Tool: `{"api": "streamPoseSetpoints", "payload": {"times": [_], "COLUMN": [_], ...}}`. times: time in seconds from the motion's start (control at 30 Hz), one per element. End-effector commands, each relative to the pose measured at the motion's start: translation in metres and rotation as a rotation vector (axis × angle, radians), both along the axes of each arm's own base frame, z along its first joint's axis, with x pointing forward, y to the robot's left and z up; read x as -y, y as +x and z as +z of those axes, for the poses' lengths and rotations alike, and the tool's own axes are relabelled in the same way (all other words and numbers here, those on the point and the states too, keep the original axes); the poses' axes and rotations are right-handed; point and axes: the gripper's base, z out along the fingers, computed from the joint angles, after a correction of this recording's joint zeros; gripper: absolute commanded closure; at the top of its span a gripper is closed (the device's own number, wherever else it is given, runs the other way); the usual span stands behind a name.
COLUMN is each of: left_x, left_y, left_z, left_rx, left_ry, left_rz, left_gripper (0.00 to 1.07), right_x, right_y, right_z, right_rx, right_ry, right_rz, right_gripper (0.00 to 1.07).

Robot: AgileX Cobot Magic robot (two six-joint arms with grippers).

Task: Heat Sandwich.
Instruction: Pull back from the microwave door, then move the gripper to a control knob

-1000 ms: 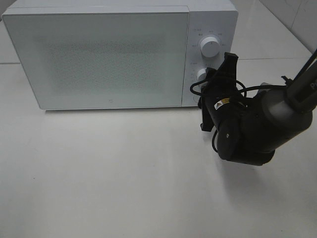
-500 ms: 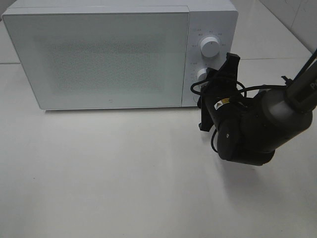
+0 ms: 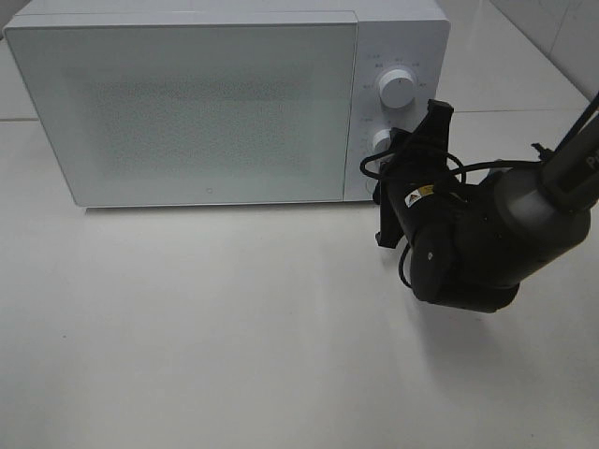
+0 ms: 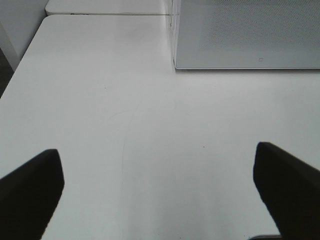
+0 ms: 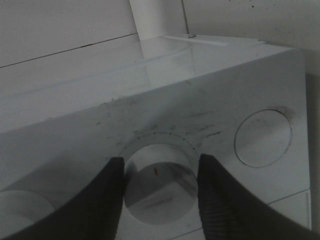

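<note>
Your bench (image 3: pixel 234 327) carries the closed white microwave (image 3: pixel 187 103). Your right end effector (image 5: pixel 157 172) is half closed on the microwave's lower knob (image 3: pixel 381 140), one finger against each side. Your left end effector (image 4: pixel 157 175) hangs wide open above the bench, holding nothing. No view shows the sandwich, so you cannot tell where it is.

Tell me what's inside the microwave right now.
Nothing inside can be made out. The microwave has its door shut, and the frosted, dotted panel shows only a grey haze. Whether the sandwich is in there is hidden from every view.
</note>
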Motion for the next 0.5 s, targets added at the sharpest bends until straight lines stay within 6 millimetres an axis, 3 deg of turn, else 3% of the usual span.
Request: {"api": "streamPoseSetpoints", "payload": {"times": [0.03,0.4,0.5], "left_x": [0.0007,0.0007,0.0007], "left_y": [-0.0034,-0.0034,-0.0034], "left_z": [0.0001,0.0001,0.0001], "left_rx": [0.034,0.034,0.034], "left_ry": [-0.006,-0.006,-0.006], "left_rz": [-0.010,-0.010,-0.010], "left_gripper": [0.09,0.09,0.09], "right_x": [-0.0090,-0.0056,-0.0057], "right_y": [0.0018,0.0012,0.0012], "right_z": [0.0082,0.0073,0.0073], "right_rx": [0.048,0.044,0.045], "right_ry": [-0.015,-0.092,-0.100], "right_rz": [0.073,0.054,0.057], "right_gripper": [0.68,0.40,0.36]}}
